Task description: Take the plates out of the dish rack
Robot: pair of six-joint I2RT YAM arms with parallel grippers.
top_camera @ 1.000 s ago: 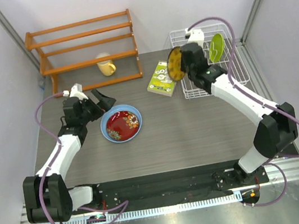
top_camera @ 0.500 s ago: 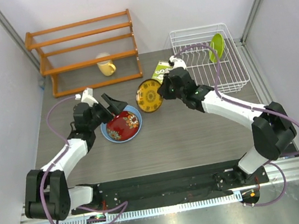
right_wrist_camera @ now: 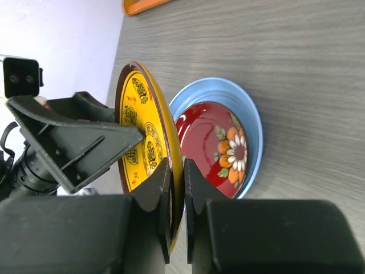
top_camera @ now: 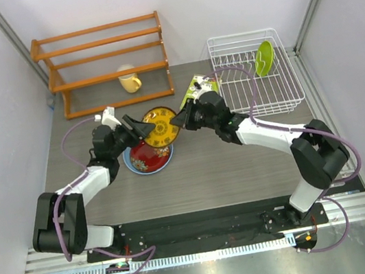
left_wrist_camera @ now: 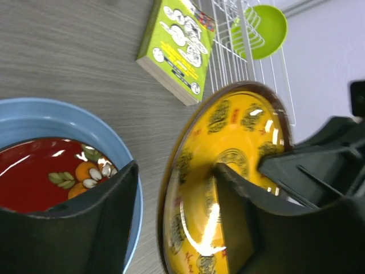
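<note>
Back left corner of the surface (top_camera: 242, 162): an orange wooden shelf (top_camera: 98, 43), running along the back edge; tucked under its right end, a yellow mug (top_camera: 130, 83).

In front of the shelf, on the left half of the surface: a light blue plate (top_camera: 133, 165) lying flat; inside it, a dark red plate (top_camera: 150, 154) with flowers painted on it; both out of the dish rack.

Just behind those two, the left tool (top_camera: 137, 125), reaching in from the left; fingers spread wide apart, not clenched; in the left wrist view, one finger low over the blue plate (left_wrist_camera: 34, 111) and the red plate (left_wrist_camera: 34, 165), the other across the yellow face of the amber plate (left_wrist_camera: 239, 125), with that plate's rim in the gap; hard to tell if touching.

Amber plate (top_camera: 160, 126) up in the air on its edge, over the back rim of the blue plate, between the two tools.

Right tool (top_camera: 179, 118) coming in from the right; pinched tight on the dark rim of the amber plate (right_wrist_camera: 140, 131), one finger on each face, seen up close in the right wrist view (right_wrist_camera: 176, 165).

Near the middle of the back edge: a green booklet (top_camera: 196, 89), flat, just left of the rack.

Back right corner: the white dish rack (top_camera: 287, 92); standing on its edge at the back of it, a lime green plate (top_camera: 264, 58), the only plate in there.
</note>
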